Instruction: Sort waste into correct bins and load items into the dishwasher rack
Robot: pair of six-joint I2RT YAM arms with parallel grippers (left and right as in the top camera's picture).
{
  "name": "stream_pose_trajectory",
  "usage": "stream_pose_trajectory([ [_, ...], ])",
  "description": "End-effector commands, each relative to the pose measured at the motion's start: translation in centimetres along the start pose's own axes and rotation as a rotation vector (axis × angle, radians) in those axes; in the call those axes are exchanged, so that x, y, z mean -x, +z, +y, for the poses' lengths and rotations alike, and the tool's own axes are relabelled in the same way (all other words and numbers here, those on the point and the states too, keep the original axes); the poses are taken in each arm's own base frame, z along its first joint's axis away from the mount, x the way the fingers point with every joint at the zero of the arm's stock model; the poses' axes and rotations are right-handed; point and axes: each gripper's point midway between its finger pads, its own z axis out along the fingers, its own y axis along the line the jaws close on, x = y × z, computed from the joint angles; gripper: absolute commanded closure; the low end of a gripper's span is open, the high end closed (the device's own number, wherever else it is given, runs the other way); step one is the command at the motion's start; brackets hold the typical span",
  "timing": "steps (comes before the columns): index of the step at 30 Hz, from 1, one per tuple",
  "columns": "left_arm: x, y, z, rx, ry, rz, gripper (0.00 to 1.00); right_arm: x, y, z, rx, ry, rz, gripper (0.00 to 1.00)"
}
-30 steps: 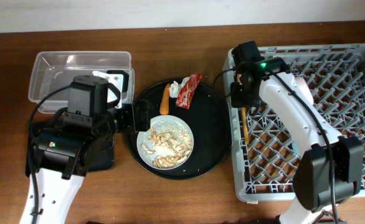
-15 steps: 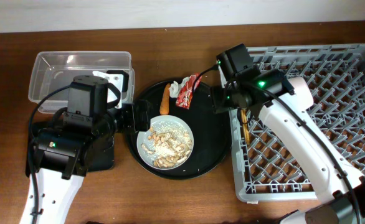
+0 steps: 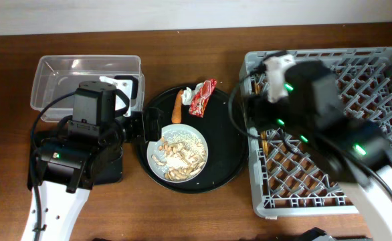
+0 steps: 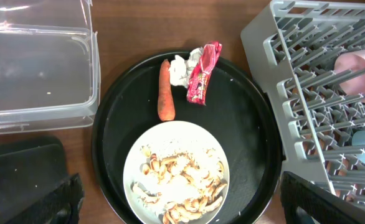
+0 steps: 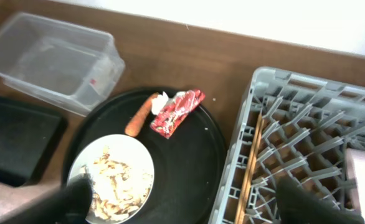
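Observation:
A pale plate (image 4: 189,134) of beige food scraps with rice (image 3: 177,155) sits on the round black tray (image 3: 226,140). An orange carrot (image 3: 177,107), white tissue (image 3: 188,94) and red wrapper (image 3: 202,97) lie at the tray's far side. My left gripper (image 4: 182,208) is open and empty above the plate. My right gripper (image 5: 195,202) is open and empty, high over the tray's right rim and the grey rack (image 3: 256,194). Two chopsticks (image 3: 263,140) lie in the rack's left column. A light-blue cup (image 4: 363,140) and a pale bowl (image 4: 357,74) stand in the rack.
The clear tub (image 3: 82,70) stands at the far left. The shallow black tray bin (image 3: 112,171) lies in front of it, mostly under my left arm. My raised right arm (image 3: 316,100) hides much of the rack's left half in the overhead view.
My right arm has drawn away from the chopsticks, which stay lying in the rack, and has risen high above the rack's left side. My left arm has not moved.

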Motion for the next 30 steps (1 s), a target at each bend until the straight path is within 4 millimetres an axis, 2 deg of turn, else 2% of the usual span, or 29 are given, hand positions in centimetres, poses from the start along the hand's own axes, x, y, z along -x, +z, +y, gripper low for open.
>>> stream_pose_trajectory([
  [1, 0.4, -0.4, -0.2, 0.001, -0.008, -0.015, 0.01, 0.5, -4.1, 1.3, 0.082, -0.014, -0.081, 0.02],
  [4, 0.4, -0.4, -0.2, 0.001, -0.008, -0.015, 0.01, 0.7, -5.8, 1.7, 0.111, -0.016, -0.121, 0.02],
  [6, 0.4, -0.4, -0.2, 0.001, -0.008, -0.015, 0.01, -0.4, -6.5, 1.5, 0.105, -0.019, -0.092, 0.02],
  [10, 0.4, -0.4, -0.2, 0.001, -0.008, -0.015, 0.01, -2.8, -8.0, -0.7, -0.004, -0.04, -0.046, 0.02],
  [15, 0.4, -0.4, -0.2, 0.001, -0.008, -0.015, 0.01, -5.3, -11.4, -2.6, -0.093, -0.039, -0.052, 0.02],
  [19, 0.4, -0.4, -0.2, 0.001, -0.008, -0.015, 0.01, -5.5, -12.9, -4.8, -0.187, -0.001, -0.159, 0.02],
  [21, 0.4, -0.4, -0.2, 0.001, -0.008, -0.015, 0.01, -5.9, -12.6, -6.3, -0.248, 0.04, -0.219, 0.02],
  [23, 0.4, -0.4, -0.2, 0.001, -0.008, -0.015, 0.01, -7.0, -11.5, -7.8, -0.301, 0.076, -0.263, 0.02],
  [24, 0.4, -0.4, -0.2, 0.001, -0.008, -0.015, 0.01, -7.9, -10.7, -8.5, -0.324, 0.092, -0.281, 0.02],
  [25, 0.4, -0.4, -0.2, 0.001, -0.008, -0.015, 0.01, -9.5, -9.1, -9.4, -0.349, 0.11, -0.303, 0.02],
  [27, 0.4, -0.4, -0.2, 0.001, -0.008, -0.015, 0.01, -11.0, -7.5, -10.0, -0.358, 0.12, -0.332, 0.02],
  [30, 0.4, -0.4, -0.2, 0.001, -0.008, -0.015, 0.01, -13.4, -4.2, -10.1, -0.313, 0.121, -0.407, 0.02],
])
